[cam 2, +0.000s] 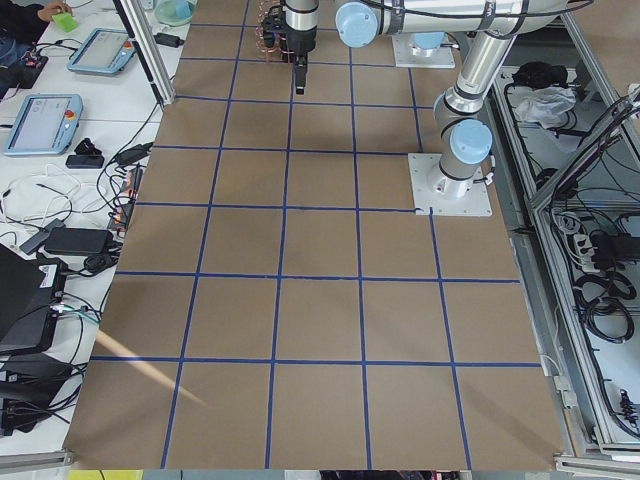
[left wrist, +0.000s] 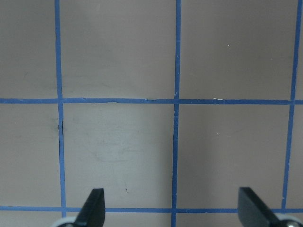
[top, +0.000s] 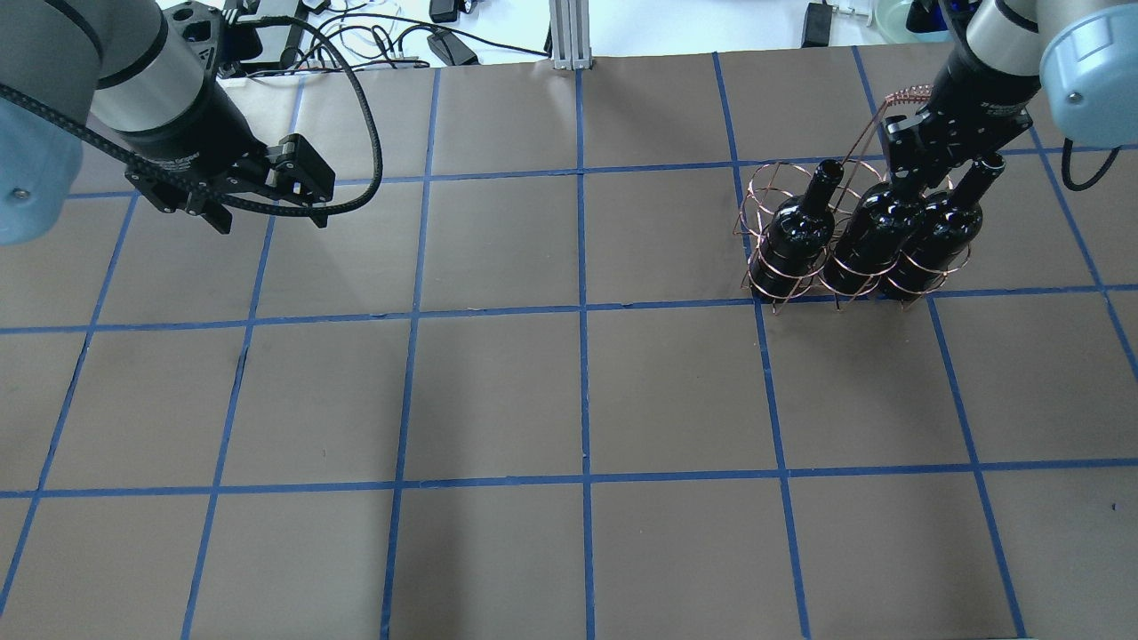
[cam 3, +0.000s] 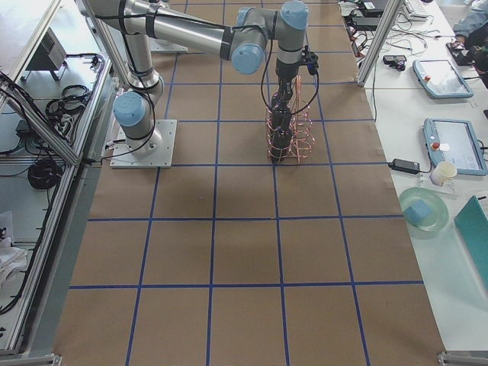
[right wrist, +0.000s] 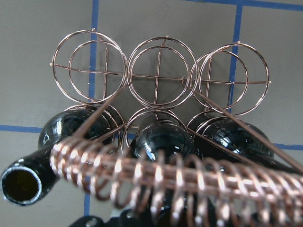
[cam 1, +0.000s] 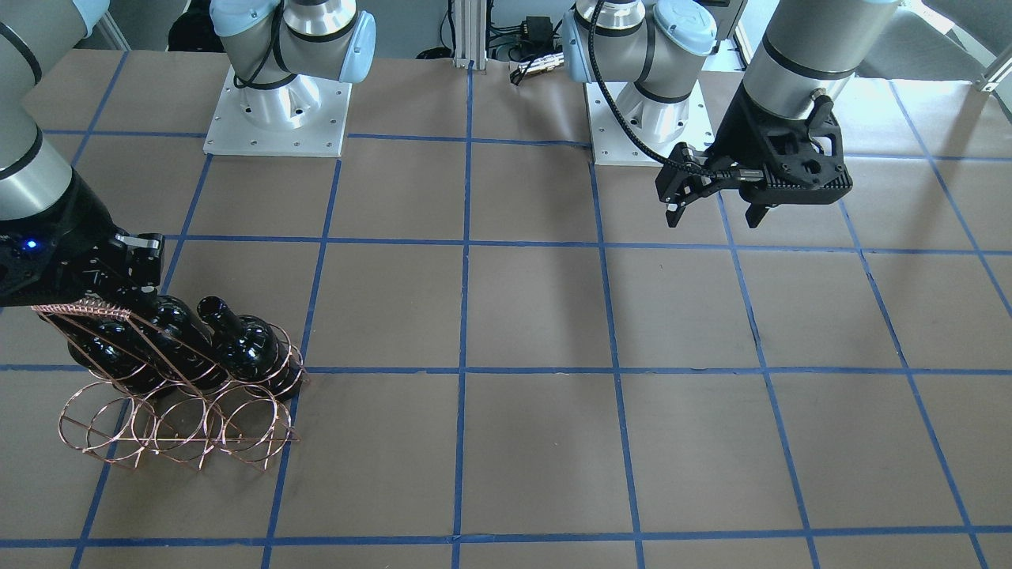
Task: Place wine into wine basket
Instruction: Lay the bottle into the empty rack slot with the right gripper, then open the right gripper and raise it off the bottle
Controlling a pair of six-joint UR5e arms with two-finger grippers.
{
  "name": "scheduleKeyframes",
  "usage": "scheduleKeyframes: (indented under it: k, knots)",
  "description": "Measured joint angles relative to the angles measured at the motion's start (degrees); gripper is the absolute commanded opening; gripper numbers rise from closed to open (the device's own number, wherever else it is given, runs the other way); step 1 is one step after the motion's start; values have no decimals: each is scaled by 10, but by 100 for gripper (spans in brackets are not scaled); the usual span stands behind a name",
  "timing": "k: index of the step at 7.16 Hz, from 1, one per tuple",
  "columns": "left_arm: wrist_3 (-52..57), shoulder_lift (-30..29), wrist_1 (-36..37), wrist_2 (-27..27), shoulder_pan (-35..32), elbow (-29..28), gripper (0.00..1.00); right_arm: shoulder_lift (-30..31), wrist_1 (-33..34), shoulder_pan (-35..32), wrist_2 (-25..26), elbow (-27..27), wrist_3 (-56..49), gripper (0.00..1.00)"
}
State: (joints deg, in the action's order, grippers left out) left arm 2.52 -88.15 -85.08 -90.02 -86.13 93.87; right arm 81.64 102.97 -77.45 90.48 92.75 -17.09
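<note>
The copper wire wine basket (top: 765, 191) stands at the table's right in the overhead view, and it also shows in the front view (cam 1: 170, 427). Three dark glossy wine bottles lean in one row of its rings, and the other row is empty. My right gripper (top: 914, 176) sits over the neck of the middle bottle (top: 876, 236), just under the slanted handle (top: 907, 93), and looks shut on that neck. In the right wrist view the handle (right wrist: 189, 175) hides the neck. The outer bottles (top: 800, 231) (top: 942, 227) stand free. My left gripper (top: 267, 213) is open and empty, far to the left.
The brown table carries a grid of blue tape lines (top: 582, 307). The two arm bases (cam 1: 277, 111) (cam 1: 644, 111) stand on the robot's side. Cables lie beyond the far edge (top: 427, 40). The left wrist view shows only bare table between the open fingertips (left wrist: 92, 208).
</note>
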Motion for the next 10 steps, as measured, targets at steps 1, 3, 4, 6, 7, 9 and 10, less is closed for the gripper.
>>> scheduleKeyframes:
  k: [1, 3, 4, 6, 7, 9, 10]
  knots:
    - [0, 0, 0, 0, 0, 0, 100, 0, 5, 2, 0, 7, 2, 0]
    - [1, 0, 0, -1, 1, 0, 100, 1, 16, 2, 1, 22, 10, 1]
    - [2, 0, 0, -1, 1, 0, 100, 1, 20, 2, 1, 26, 16, 36]
    - [2, -1, 0, -2, 1, 0, 100, 1, 23, 1, 0, 27, 42, 100]
    - [2, -1, 0, -2, 1, 0, 100, 4, 22, 0, -1, 21, 75, 100]
    - [2, -1, 1, -3, 2, 0, 100, 17, -22, -6, -1, -22, 105, 100]
    - [2, -1, 3, -3, 4, 0, 100, 32, -57, -12, -3, -45, 108, 100]
